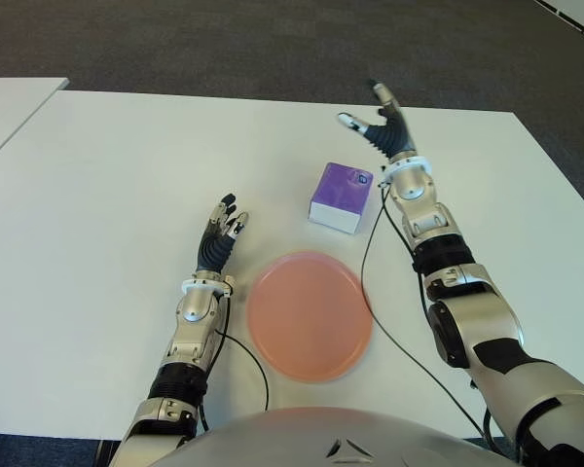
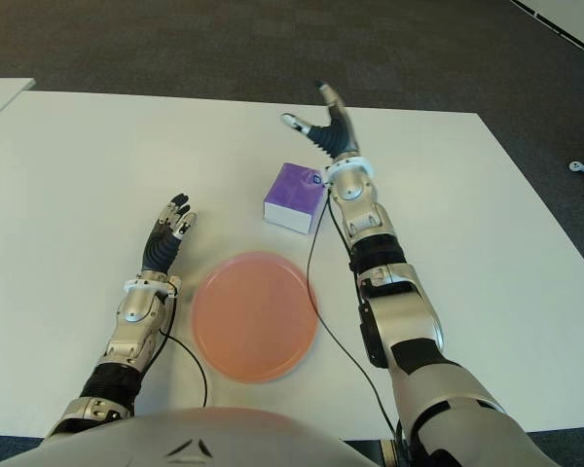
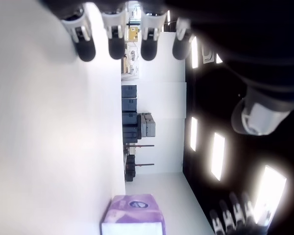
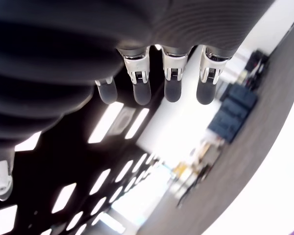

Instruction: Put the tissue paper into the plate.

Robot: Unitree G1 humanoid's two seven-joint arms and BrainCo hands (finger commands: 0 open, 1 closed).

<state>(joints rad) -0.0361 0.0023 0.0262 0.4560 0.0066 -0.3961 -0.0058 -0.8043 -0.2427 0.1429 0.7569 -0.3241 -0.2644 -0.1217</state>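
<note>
Fingers (image 1: 382,97) of my right hand (image 1: 384,125) are spread, holding nothing, just beyond the tissue paper (image 1: 340,197). It sits on the tabletop (image 1: 97,195) behind the plate (image 1: 310,313). My left hand (image 1: 220,238) lies relaxed, empty, left of the plate.

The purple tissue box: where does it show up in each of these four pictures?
Left eye view: tissue box, just beyond the pink plate.
Right eye view: left of the right hand's wrist.
Left wrist view: at the bottom edge.
Right wrist view: only a purple sliver at one corner.
Shared landmark: the white table.
</note>
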